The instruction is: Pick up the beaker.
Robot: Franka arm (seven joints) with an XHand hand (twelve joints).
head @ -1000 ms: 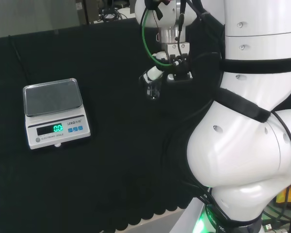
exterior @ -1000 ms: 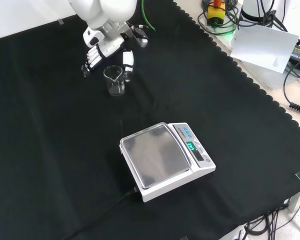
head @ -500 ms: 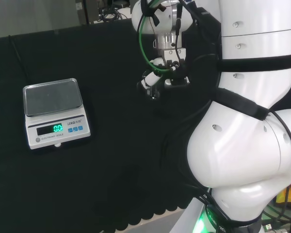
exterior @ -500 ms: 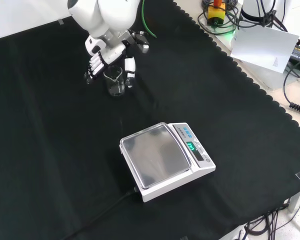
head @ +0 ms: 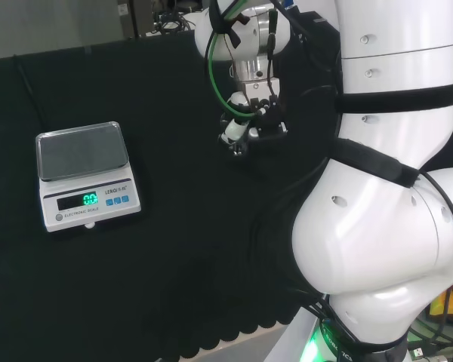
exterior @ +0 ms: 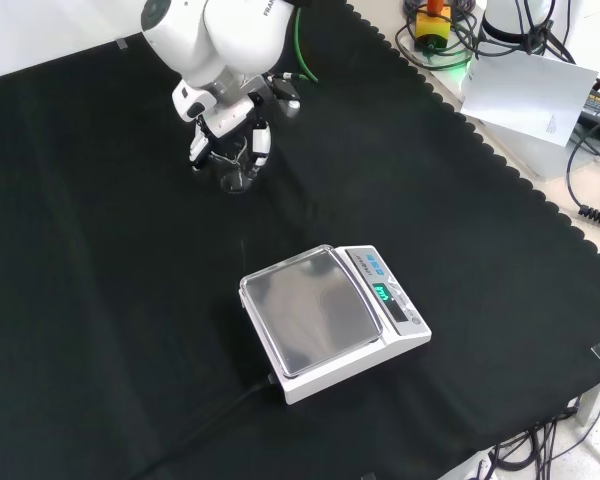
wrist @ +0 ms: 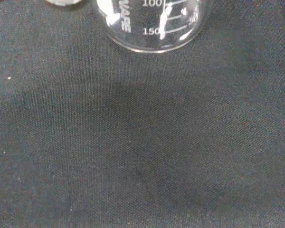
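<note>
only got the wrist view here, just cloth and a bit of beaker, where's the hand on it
Observer: In the front view the hand is round the beaker, fingers on one side, thumb on the other.
Operator: is it off the cloth
Observer: No; the front view shows its base low against the cloth.
Operator: anything nearby
Observer: A scale sits well apart, nearer the front camera, its pan bare.
</note>
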